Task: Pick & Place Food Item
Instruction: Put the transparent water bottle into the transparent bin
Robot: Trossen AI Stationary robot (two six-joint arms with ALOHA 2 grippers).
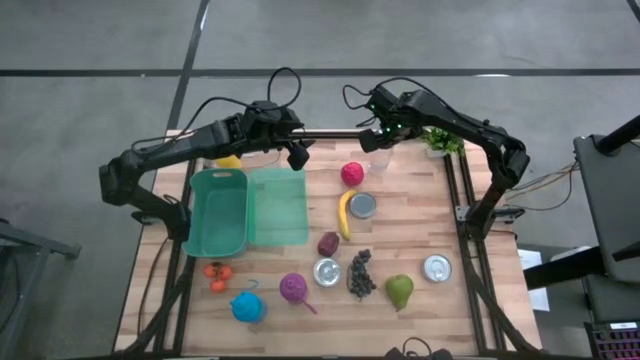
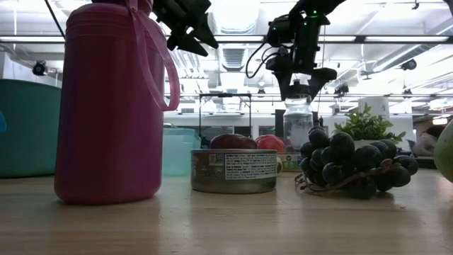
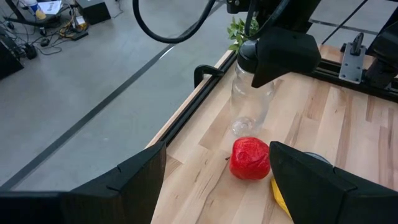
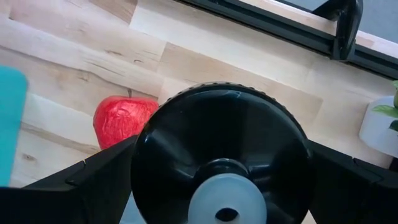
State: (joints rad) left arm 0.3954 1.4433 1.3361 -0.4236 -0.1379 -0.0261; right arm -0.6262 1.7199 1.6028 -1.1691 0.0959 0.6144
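A clear bottle (image 1: 380, 163) with a black lid (image 4: 222, 134) stands at the table's far edge. My right gripper (image 1: 385, 140) comes down on its top, with the lid between the two fingers. A red foil-wrapped food item (image 3: 250, 158) lies on the wood just beside the bottle, toward the near side. My left gripper (image 1: 297, 152) hovers open and holds nothing above the far edge. It is to the left of the bottle and past the green bins, with the red item showing between its fingers in its wrist view. My right gripper has the bottle's round black lid pinched between its two fingers, one on each side of the rim (image 4: 140, 168). The fingers come from above, pointing steeply down. The bottle stands upright below them, and its base (image 3: 241, 129) appears to rest on the table.
Two green bins (image 1: 218, 212) sit at the left. A banana (image 1: 345, 213), cans (image 1: 362, 205), grapes (image 1: 360, 273), a pear (image 1: 400, 291), a pink bottle (image 2: 106, 106) and a blue item (image 1: 248, 306) fill the middle and near side. A small plant (image 1: 440, 140) stands far right.
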